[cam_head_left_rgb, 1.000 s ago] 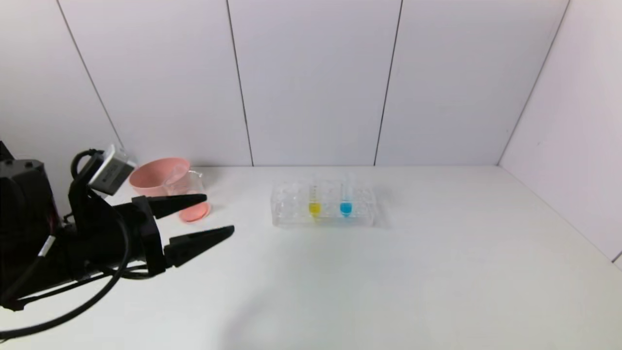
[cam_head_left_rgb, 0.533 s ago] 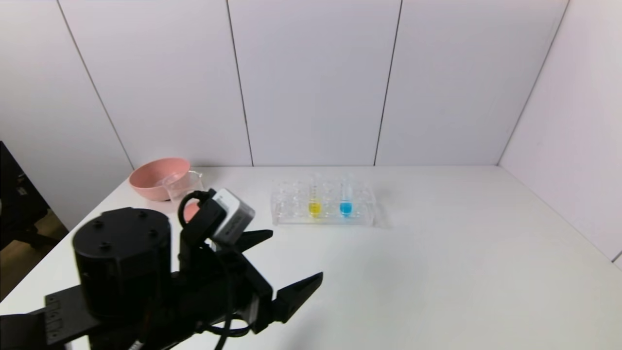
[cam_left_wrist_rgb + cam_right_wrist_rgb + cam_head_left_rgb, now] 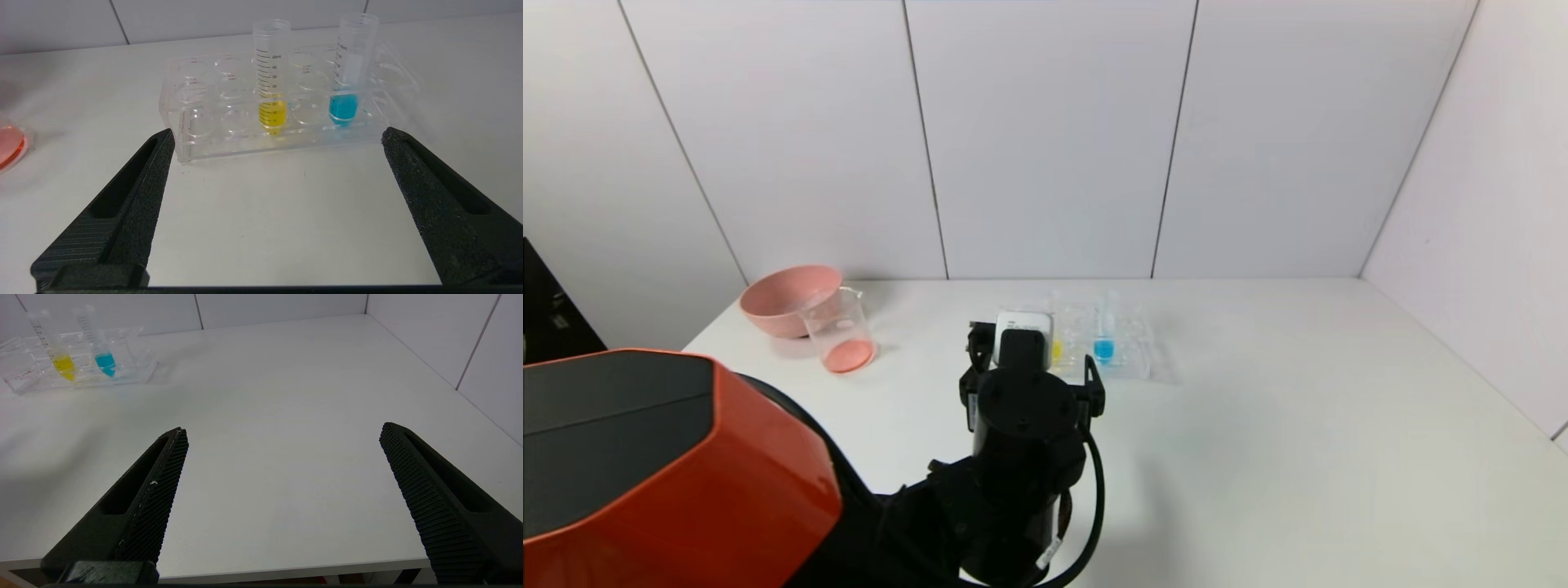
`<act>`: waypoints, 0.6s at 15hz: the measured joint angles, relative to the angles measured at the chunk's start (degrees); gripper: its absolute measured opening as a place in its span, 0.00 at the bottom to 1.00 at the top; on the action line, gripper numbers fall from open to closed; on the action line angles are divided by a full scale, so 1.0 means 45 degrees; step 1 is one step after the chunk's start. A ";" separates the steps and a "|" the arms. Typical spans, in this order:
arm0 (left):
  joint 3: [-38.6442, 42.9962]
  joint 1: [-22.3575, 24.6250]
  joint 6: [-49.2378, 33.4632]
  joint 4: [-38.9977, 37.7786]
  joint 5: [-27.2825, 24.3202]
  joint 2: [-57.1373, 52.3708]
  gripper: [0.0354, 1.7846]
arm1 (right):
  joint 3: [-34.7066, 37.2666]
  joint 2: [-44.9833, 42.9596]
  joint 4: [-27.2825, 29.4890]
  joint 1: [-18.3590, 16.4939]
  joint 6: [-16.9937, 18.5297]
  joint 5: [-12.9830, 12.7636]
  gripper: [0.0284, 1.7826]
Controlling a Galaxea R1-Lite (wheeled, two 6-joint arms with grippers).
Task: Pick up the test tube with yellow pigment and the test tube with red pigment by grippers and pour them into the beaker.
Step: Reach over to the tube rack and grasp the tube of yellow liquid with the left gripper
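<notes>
Just ahead of open left hand (image 3: 278, 136), racked test tube with yellow pigment (image 3: 271, 79)

The test tube with yellow pigment (image 3: 271, 77) stands upright in a clear rack (image 3: 196, 122) at the table's twelve o'clock, in the middle of the rack. It is a slim clear tube with black graduation marks, an open threaded mouth and yellow liquid filling its lower end. The beaker (image 3: 840, 331) sits at about ten o'clock on the table, well apart from the rack and touching or just in front of a pink bowl (image 3: 780, 298). It is small, clear, upright, with a pouring lip, and holds a shallow layer of red-orange liquid at its bottom. No tube with red pigment shows in any view.
</notes>
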 joint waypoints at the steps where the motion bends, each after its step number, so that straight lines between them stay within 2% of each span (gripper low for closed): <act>1: -0.0501 -0.0027 0.0011 -0.0257 0.0358 0.0515 0.99 | 0.0000 0.0000 0.0000 0.0000 0.0000 0.0000 0.96; 5: -0.1677 0.0054 0.0325 -0.0986 0.0479 0.2034 0.99 | 0.0000 0.0000 0.0005 0.0000 -0.0005 0.0000 0.96; 9: -0.2617 0.0604 0.0740 -0.1184 0.0355 0.2793 0.99 | 0.0000 0.0000 0.0000 0.0000 0.0000 0.0005 0.96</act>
